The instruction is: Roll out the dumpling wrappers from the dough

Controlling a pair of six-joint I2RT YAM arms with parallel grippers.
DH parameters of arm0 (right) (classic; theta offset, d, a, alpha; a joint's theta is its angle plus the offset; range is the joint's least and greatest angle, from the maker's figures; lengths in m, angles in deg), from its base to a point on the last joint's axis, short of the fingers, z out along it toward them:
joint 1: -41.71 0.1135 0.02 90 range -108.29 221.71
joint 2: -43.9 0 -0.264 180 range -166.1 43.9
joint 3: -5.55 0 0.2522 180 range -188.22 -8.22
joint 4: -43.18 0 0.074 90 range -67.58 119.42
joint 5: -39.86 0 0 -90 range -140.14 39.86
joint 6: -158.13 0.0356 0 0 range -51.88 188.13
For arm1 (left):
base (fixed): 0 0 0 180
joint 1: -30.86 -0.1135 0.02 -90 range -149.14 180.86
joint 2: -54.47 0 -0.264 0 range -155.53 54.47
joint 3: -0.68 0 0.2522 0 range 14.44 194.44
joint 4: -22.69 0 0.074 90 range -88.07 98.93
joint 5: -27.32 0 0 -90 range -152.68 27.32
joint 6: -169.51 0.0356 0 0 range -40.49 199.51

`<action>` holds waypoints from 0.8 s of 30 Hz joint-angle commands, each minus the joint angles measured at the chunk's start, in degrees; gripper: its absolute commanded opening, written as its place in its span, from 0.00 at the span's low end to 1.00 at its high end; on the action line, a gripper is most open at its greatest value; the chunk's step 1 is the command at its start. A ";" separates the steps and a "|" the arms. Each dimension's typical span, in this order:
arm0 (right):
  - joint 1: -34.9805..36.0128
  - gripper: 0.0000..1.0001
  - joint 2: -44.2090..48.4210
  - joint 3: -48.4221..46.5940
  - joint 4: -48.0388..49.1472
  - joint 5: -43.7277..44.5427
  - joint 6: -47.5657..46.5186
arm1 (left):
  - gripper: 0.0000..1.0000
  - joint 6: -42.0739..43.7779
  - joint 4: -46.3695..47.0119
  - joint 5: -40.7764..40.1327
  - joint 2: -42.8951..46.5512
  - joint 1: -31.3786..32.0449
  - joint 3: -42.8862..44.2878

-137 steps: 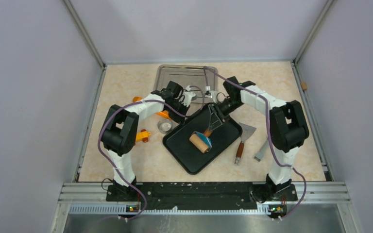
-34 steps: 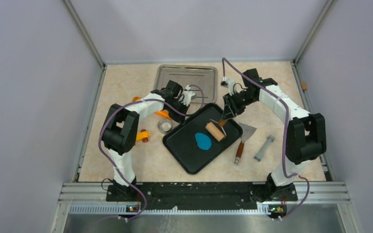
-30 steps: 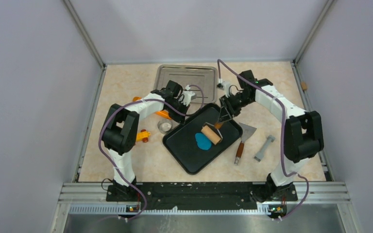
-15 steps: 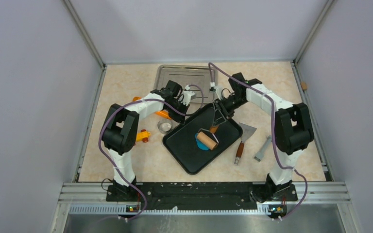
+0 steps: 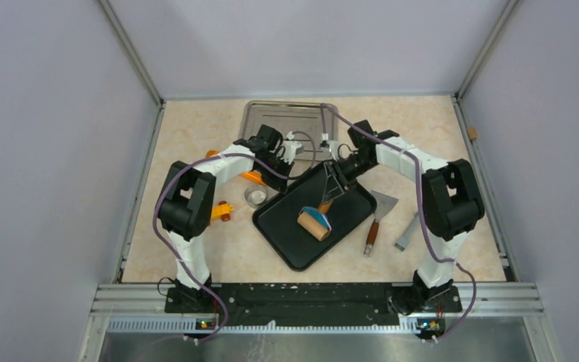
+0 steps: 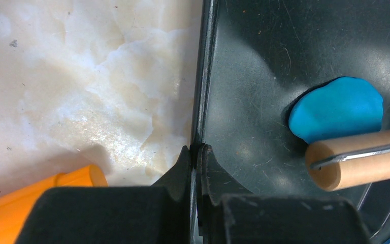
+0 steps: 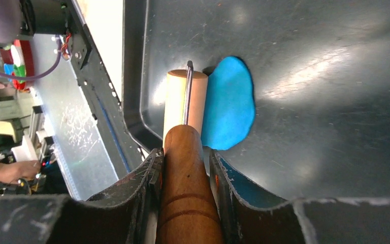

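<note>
Setup: both arms reach in over the table (image 5: 196, 136), meeting at the far corner of a black tray (image 5: 286, 245) that lies skewed at mid-table.

Left claw (image 6: 196, 155): we see it pinched shut on the tray's raised rim, one finger outside over the table and one inside the tray. Nothing else is in its grip.

Right claw (image 7: 184, 152): clamped on the dark wooden handle of a roller (image 7: 180, 101). The fingers sit either side of the handle, touching it. The roller's pale wooden barrel points away from the claw and lies low on the tray floor.

The dough (image 7: 228, 107): one bright blue piece, flattened to a smooth oval, lying on the tray floor towards its middle. The barrel lies along one long edge of the dough, touching it and covering a strip of it. The rest of the oval is exposed beside the barrel. In the top view only a sliver of blue shows at the barrel's side.

Elsewhere on the table:
- a steel tray (image 5: 271, 121) at the far side, just behind both wrists;
- a scraper (image 5: 377, 215) with a wooden handle just right of the black tray, and a grey metal piece (image 5: 407, 232) beside it;
- a small clear round cup (image 5: 255, 197) just left of the black tray, with orange parts (image 5: 222, 212) near it. We cannot tell what these parts are.
</note>
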 commanded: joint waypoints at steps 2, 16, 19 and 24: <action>2.55 0.00 -3.31 5.58 7.44 16.02 -4.47 | 0.00 -1.79 1.19 -0.35 -0.96 -0.16 -0.73; 1.11 0.00 3.11 -5.51 0.93 -2.14 -8.57 | 0.00 -1.35 0.16 2.88 -0.45 -0.33 -0.57; -1.69 0.00 4.01 -7.40 -2.17 -2.16 -9.63 | 0.00 -1.32 0.17 3.61 -0.39 -0.43 -0.76; -5.59 0.00 2.34 -6.93 -1.45 -2.43 -3.83 | 0.00 -1.28 0.17 3.89 -0.58 -0.58 -0.70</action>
